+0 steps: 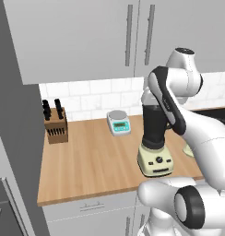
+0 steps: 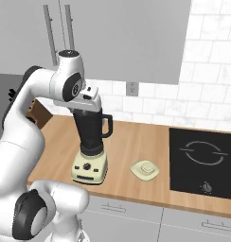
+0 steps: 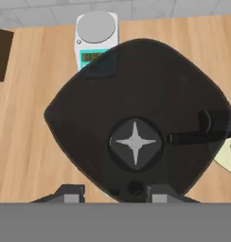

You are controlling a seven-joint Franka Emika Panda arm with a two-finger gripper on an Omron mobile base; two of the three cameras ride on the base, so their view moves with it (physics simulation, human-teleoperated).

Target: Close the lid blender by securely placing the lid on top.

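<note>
The blender [image 1: 154, 138] stands near the counter's front edge, with a dark jar on a cream base with a knob. Its jar [image 2: 93, 128] has no lid on it. In the hand view I look straight down into the jar [image 3: 136, 94] at the blade star [image 3: 135, 141]. My gripper [image 3: 116, 194] hovers just above the jar's rim, its two fingertips apart with nothing between them. The hand [image 2: 87, 100] sits right over the jar mouth. The lid [image 2: 145, 169], a pale cream disc with a raised knob, lies flat on the counter to the right of the blender. An edge of the lid [image 3: 229, 155] peeks past the jar.
A grey kitchen scale [image 1: 118, 122] sits behind the blender by the tiled wall, and a wooden knife block [image 1: 55, 125] stands at the back left. A black cooktop [image 2: 202, 160] lies to the right of the lid. Wall cabinets [image 1: 86, 37] hang overhead.
</note>
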